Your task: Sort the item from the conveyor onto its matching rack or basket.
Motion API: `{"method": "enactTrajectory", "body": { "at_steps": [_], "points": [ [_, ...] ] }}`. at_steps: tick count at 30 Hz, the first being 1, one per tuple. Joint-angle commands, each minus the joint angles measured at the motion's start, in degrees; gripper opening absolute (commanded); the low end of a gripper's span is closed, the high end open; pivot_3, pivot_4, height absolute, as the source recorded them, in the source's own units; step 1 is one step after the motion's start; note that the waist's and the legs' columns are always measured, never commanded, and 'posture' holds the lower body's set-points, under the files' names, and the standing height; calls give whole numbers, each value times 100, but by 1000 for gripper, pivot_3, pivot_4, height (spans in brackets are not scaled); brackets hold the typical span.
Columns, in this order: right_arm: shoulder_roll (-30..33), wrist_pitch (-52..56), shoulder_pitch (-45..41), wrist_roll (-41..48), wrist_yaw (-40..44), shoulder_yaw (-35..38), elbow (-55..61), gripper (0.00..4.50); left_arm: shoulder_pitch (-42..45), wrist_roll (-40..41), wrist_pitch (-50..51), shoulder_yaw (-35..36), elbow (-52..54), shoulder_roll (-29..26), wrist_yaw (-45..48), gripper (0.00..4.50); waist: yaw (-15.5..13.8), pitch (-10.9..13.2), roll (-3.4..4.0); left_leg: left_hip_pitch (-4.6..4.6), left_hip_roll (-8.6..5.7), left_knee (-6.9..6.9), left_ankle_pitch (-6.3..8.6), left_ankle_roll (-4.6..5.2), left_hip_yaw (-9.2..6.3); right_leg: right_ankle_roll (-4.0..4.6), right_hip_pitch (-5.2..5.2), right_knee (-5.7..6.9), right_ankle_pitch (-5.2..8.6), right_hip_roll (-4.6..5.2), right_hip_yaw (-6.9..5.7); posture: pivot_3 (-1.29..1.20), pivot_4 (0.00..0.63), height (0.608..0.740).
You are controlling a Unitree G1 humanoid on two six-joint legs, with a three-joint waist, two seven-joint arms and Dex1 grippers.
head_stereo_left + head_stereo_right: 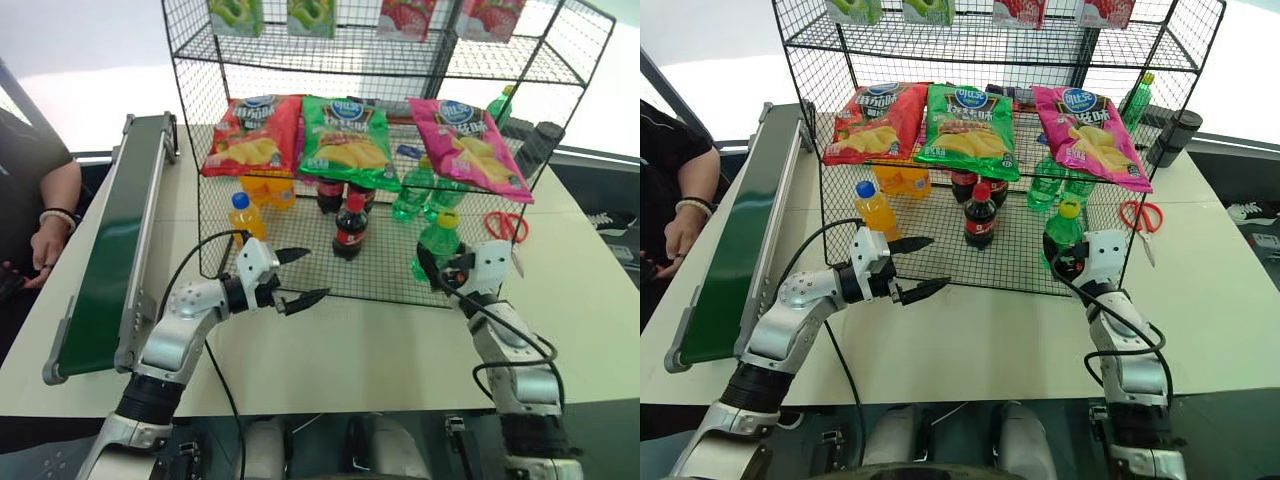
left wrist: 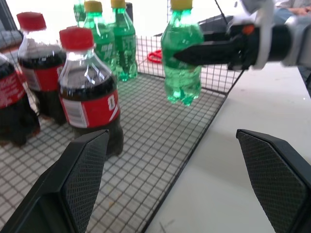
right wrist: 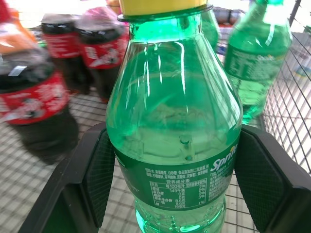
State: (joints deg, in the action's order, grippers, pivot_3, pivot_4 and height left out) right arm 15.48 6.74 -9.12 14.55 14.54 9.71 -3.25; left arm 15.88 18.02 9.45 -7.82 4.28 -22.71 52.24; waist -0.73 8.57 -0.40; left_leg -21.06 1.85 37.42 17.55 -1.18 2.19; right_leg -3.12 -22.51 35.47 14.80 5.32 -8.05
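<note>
The item, a clear-green soda bottle (image 1: 437, 243) with a yellow cap, stands upright in my right gripper (image 3: 177, 187), which is shut on its labelled waist. It is over the front right corner of the black wire rack's (image 1: 385, 278) bottom tier; whether its base touches the mesh I cannot tell. In the left wrist view the same bottle (image 2: 182, 63) shows with the right gripper's black fingers (image 2: 209, 51) on it. My left gripper (image 1: 316, 273) is open and empty, level, just in front of the rack's front edge. The conveyor (image 1: 110, 250) runs along the table's left side, its green belt bare.
On the rack's bottom tier stand orange-drink bottles (image 1: 243, 215), cola bottles (image 1: 350, 227) and more green bottles (image 1: 415, 190). Red, green and pink chip bags (image 1: 350, 140) hang above them. Red scissors (image 1: 508, 225) lie right of the rack. A person's arm (image 1: 45, 230) rests beyond the conveyor.
</note>
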Motion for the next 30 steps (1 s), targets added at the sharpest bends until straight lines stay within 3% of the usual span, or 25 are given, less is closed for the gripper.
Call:
{"method": "enactTrajectory", "body": {
  "at_steps": [1, 7, 16, 17, 19, 30],
  "points": [
    [-16, -617, -339, -126, -51, 148, -331, 2976, -39, 95, -10, 15, 344, -13, 12, 4464, 8, 0, 1, 0, 0, 0, 0, 0, 1, 0, 0, 0, 0, 0, 0, 0, 150, 740],
    [-56, -1095, -696, -221, -84, 165, -1087, 2976, -97, 96, 80, -68, 472, -45, 75, 4464, 26, 0, 2, 28, 2, -5, 0, -1, 26, 0, 8, 11, 0, 1, 16, 0, 150, 740],
    [-107, -1122, -763, -38, 156, 169, -1270, 2976, -44, 72, 95, -72, 436, -45, 115, 4464, 25, 0, 2, 60, 12, -15, 0, 0, 54, -1, 13, 23, 0, 4, 54, 0, 150, 740],
    [-111, -1108, -733, -22, 177, 169, -1237, 3982, -42, 71, 97, -74, 433, -40, 115, 4500, 25, 0, 2, 60, 12, -15, 0, 0, 56, -1, 11, 25, 0, 4, 56, 0, 150, 740],
    [-103, -1096, -668, -39, 192, 156, -1151, 4397, -45, 72, 104, -77, 437, -34, 118, 4500, 32, 0, 2, 64, 12, -15, 0, 0, 60, -1, 10, 29, 0, 4, 61, 0, 150, 740],
    [323, -764, 231, -219, 432, 67, 60, 4397, -92, 110, 198, -32, 500, -60, 97, 4500, -3, 0, 2, 65, 13, -16, 1, 0, 67, -2, 5, 34, 1, 7, 71, 0, 150, 740]
  ]
}}
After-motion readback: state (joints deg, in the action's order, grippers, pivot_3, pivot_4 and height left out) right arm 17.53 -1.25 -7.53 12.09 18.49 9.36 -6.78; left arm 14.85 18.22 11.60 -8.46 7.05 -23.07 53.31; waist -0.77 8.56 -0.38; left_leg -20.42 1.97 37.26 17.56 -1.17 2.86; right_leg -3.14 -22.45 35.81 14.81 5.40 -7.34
